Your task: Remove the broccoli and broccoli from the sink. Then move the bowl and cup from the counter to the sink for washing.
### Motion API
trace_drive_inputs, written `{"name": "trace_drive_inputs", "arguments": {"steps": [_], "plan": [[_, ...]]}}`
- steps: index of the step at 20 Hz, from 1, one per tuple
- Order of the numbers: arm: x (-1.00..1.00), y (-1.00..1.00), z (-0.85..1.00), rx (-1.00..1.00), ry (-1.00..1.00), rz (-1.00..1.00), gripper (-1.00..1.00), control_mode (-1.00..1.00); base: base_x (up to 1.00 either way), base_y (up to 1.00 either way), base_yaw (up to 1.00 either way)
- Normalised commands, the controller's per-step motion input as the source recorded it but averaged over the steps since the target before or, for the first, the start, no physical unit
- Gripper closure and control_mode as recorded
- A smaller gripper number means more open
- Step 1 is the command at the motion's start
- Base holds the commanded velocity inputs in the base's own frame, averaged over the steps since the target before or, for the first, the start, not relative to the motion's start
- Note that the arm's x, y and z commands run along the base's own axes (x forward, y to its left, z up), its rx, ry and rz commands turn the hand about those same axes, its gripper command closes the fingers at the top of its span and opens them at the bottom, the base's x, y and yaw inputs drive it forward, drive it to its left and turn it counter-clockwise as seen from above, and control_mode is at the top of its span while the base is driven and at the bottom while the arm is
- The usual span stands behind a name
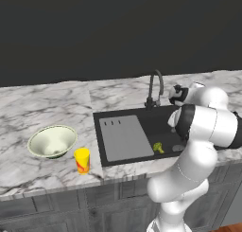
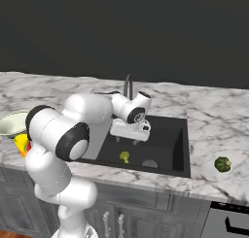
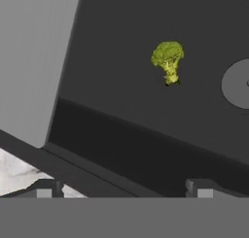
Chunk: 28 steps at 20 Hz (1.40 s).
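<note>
yellowish-green broccoli (image 3: pixel 168 59): lies on the black floor of the sink (image 1: pixel 142 113), near the front wall and just beside the round drain (image 3: pixel 238 84); crown one way, pale stalk the other.
darker broccoli (image 2: pixel 222 164): already out, resting on the counter (image 1: pixel 47 103) to the right of the basin, well apart from the rim.
gripper (image 2: pixel 132 133): hangs over the sink, pointing down, jaws spread to their widest and holding nothing; the yellowish floret lies ahead of the fingertips (image 3: pixel 48 191), not yet between them.
handling, floret: judged very light, a little springy in the crown and firmer in the stalk; irregular and likely to roll or squirt sideways if pinched off-centre. best taken across the thick of the crown from straight above, jaws well down toward the sink floor.
bowl (image 1: pixel 52 141): pale cream-green, upright on the counter left of the sink. judged rigid, smooth and wide, too broad to span; the rim wall, one finger inside and one outside, looks the sensible hold.
cup (image 1: pixel 82 160): small, yellow with a red-orange mark, upright just in front and to the right of the bowl, apart from it. judged light, stiff and slick-sided; a grip across the body, low enough not to tip it.
grey panel (image 1: pixel 122 137): flat, fills the left part of the basin.
tap (image 1: pixel 154 86): dark gooseneck at the back edge, near the wrist; worth clearing on the lift.
progress, as judged: one floret out, one left, dishes not yet moved.
</note>
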Motion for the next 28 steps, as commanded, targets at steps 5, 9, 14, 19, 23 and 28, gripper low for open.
{"name": "trace_drive_inputs", "arguments": {"steps": [5, 9, 14, 19, 23, 28], "plan": [[0.05, 0.02, -0.12, 0.0, -0.05, 0.0, -1.0, -1.0, 0.0, 0.0, 0.0], [0.09, 0.03, -0.1, 0.0, 0.0, 0.0, -1.0, -1.0, 0.0, 0.0, 0.0], [0.06, 0.03, -0.11, 0.0, 0.0, 0.0, -1.0, -1.0, 0.0, 0.0, 0.0], [0.05, 0.01, -0.12, 0.07, 0.0, 0.0, -1.0, -1.0, 0.0, 0.0, 0.0], [0.06, 0.01, -0.15, 0.12, 0.0, 0.0, -1.0, -1.0, 0.0, 0.0, 0.0], [0.07, 0.01, -0.15, 0.07, 0.0, 0.0, -1.0, -1.0, 0.0, 0.0, 0.0]]}}
